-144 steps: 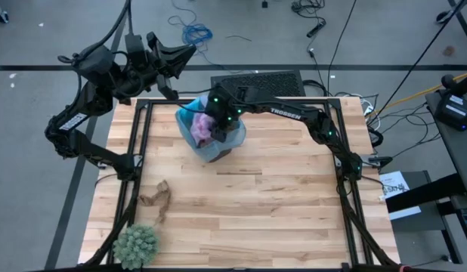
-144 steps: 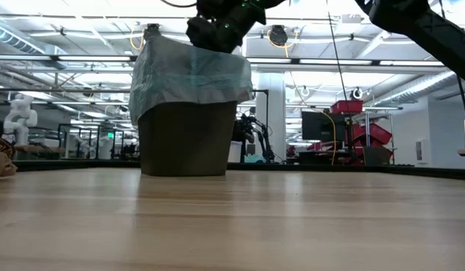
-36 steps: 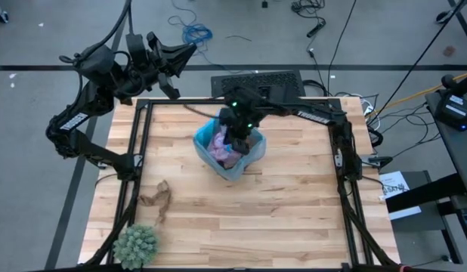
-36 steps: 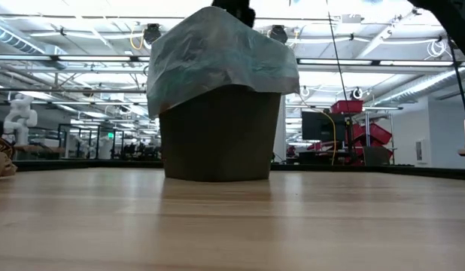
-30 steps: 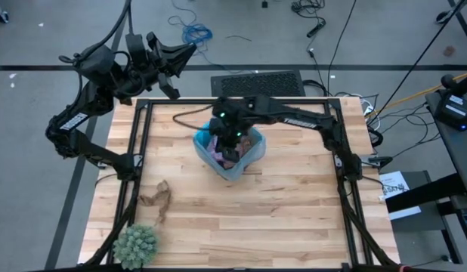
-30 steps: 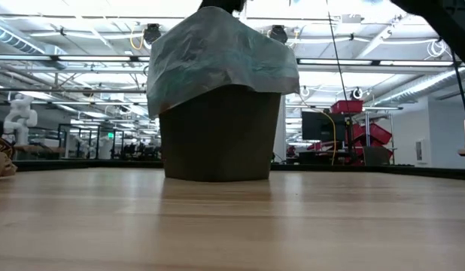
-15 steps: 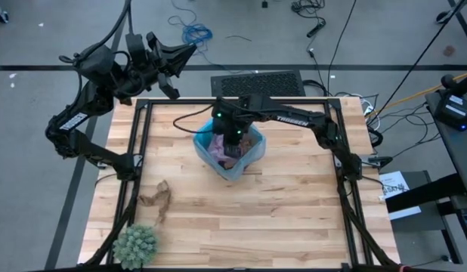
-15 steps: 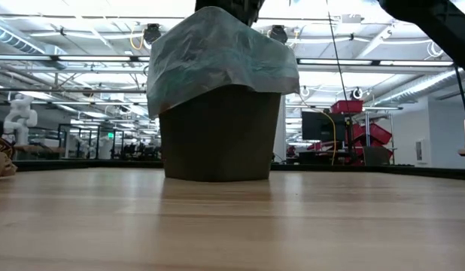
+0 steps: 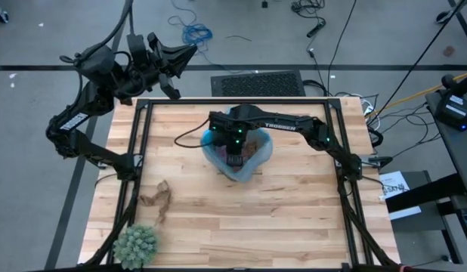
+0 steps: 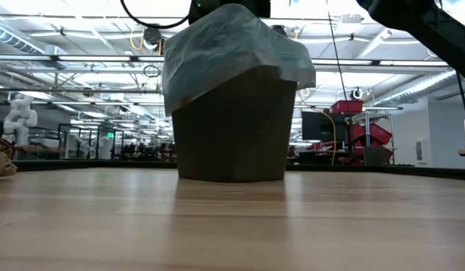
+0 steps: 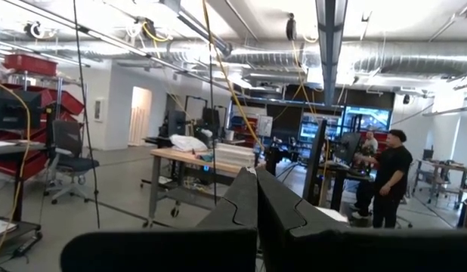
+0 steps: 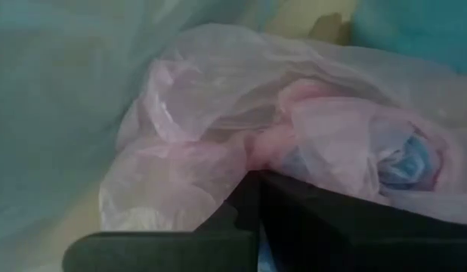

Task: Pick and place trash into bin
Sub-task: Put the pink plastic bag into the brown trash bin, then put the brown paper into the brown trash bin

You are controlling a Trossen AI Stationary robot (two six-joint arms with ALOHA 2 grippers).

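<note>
The right gripper [image 9: 232,157] reaches down inside the bin [image 9: 215,159], its fingers [image 12: 248,204] pressed together with nothing between them, their tips against the crumpled pink plastic bag [image 12: 332,136] that lies in the light-blue bag liner [image 10: 217,53]. The bin stands upright near the middle of the table [image 9: 294,211] – toward its far half – while a brown paper wad [image 9: 156,199] lies well apart near the left edge, with the green spiky plant [image 9: 135,244] just nearer than it at the near-left corner. The left gripper [image 9: 190,50] – fingers [image 11: 282,215] closed and empty – is held off the table beyond its far-left corner.
</note>
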